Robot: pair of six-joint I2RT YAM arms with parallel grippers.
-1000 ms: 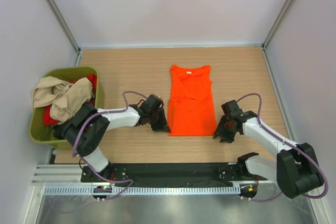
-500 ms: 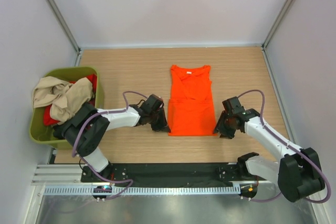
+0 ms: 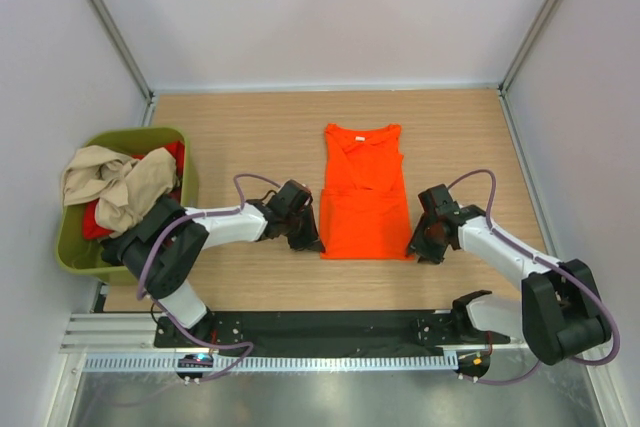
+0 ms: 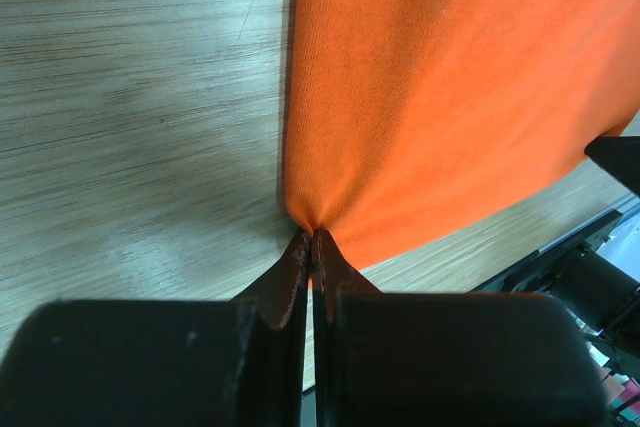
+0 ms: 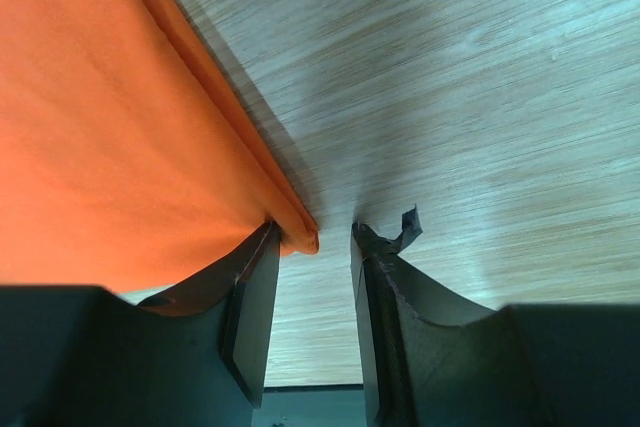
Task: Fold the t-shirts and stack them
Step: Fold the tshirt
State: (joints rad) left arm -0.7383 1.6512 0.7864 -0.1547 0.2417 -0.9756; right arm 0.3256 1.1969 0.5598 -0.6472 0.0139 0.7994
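Lying flat at centre frame in the top view, the orange t-shirt (image 3: 364,192) has its lower-left corner pinched between the closed fingers of the left gripper (image 4: 311,245). Its lower-right corner sits between the parted fingers of the right gripper (image 5: 315,247), against one finger.

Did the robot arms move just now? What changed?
The right gripper slid a little inward, toward the orange t-shirt's near right corner; its jaws stand open around that corner. The left gripper stayed shut on the near left corner. The shirt and the green tub did not move.
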